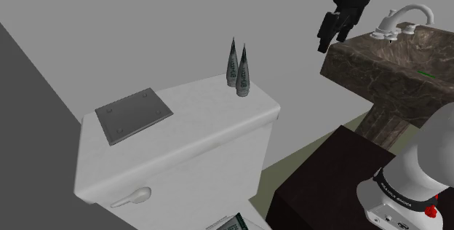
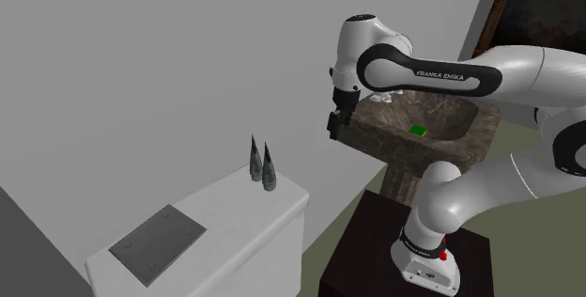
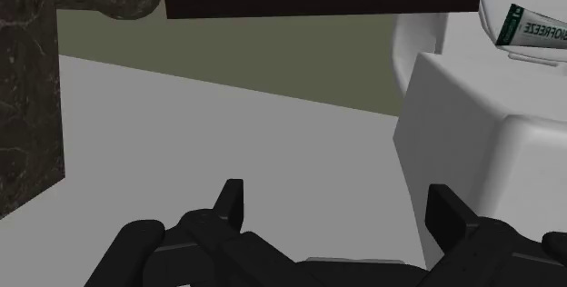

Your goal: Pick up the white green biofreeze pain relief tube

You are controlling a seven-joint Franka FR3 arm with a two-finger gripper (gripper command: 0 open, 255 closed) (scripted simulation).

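A grey-walled bathroom holds a white toilet tank. In front of it lies the Biofreeze tube, white with a green band and green lettering. The end effector hangs well apart from it beside the sink, fingers spread wide, holding nothing.

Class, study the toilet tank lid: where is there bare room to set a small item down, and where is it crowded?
Bare: the middle of the tank lid, between the grey plate and the two dark cone-shaped tubes; also the strip along the lid's near edge in front of the plate. Crowded: the far corner at the tubes.
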